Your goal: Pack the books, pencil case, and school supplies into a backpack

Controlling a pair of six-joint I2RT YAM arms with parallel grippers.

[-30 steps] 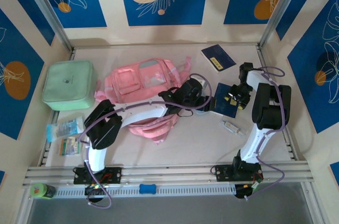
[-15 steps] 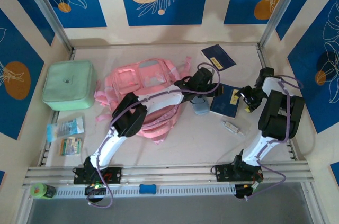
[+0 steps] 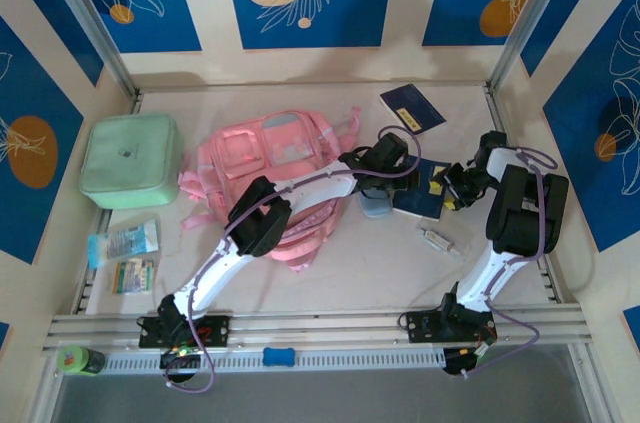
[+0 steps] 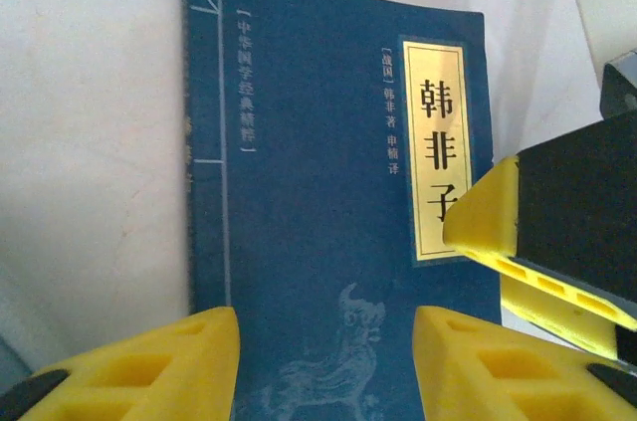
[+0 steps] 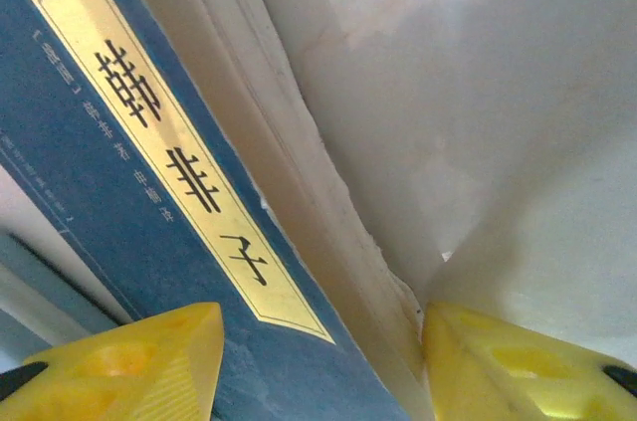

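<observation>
Backpack [image 3: 262,148], pink, lies flat at mid-table; both grippers are at a blue book to its right.
Far left: mint-green lidded box [image 3: 130,160], with two small packets [image 3: 131,240] in front of it near the table [image 3: 380,268] edge. The left arm reaches across the backpack. Grey-blue pencil case [image 3: 376,206] lies just beside the backpack's right side, against the blue book [image 4: 318,192], which has a yellow title label. Left gripper [image 4: 323,361] hangs over the book's cover, fingers spread, nothing between them. Right gripper [image 5: 318,361] is at the book's right edge, fingers apart and not clamped, one over the cover and one over the table, with the page edge between them. Second navy book [image 3: 412,108] lies well apart at the back. Small metal object [image 3: 437,240] lies in front of the blue book.
</observation>
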